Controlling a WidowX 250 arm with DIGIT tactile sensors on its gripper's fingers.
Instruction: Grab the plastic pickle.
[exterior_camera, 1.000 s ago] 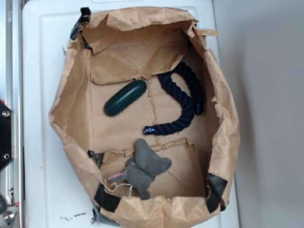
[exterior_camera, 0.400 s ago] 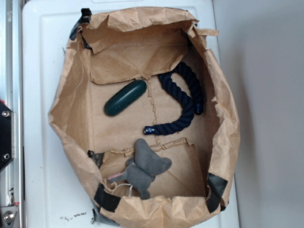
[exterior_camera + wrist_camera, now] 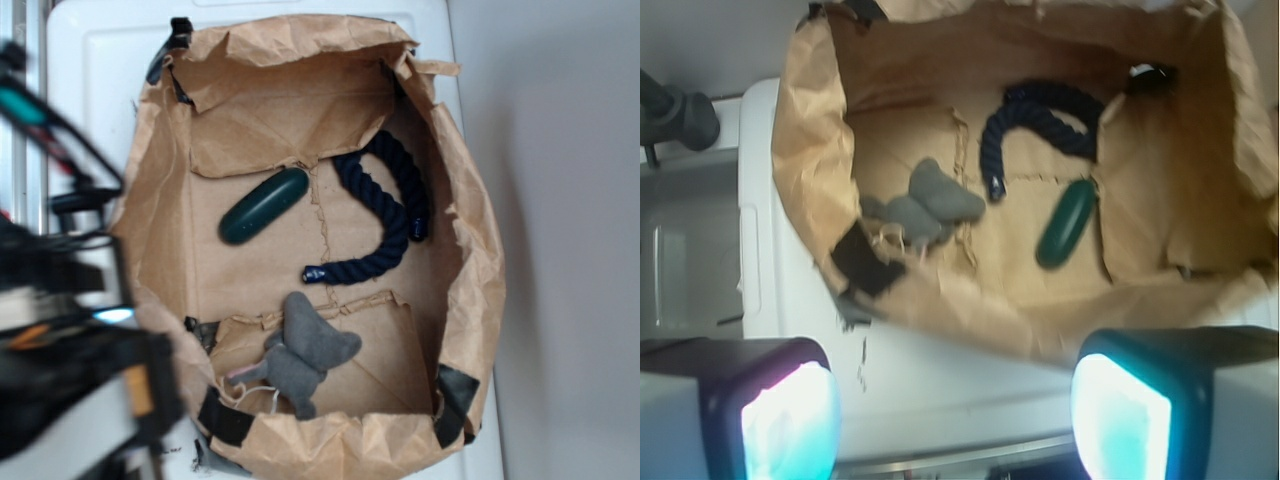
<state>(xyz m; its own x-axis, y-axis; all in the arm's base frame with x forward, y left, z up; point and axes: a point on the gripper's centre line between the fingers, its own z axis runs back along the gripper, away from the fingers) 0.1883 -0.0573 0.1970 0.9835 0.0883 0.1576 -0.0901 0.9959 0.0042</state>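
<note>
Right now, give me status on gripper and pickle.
Gripper open, empty, outside the paper bag. Plastic pickle loose on bag floor, untouched. Navy rope beside it, apart; nothing blocking.

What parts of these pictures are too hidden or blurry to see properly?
- Robot arm, exterior view: motion-blurred and cut off by the left edge, so its shape is unclear.
- Gripper, wrist view: only the two finger pads show, cut by the bottom edge; they stand wide apart, holding nothing.
- Plush elephant, wrist view: soft focus, face unreadable.
- Paper bag: its walls hide the white surface beneath.
- Plastic pickle: underside hidden.
</note>
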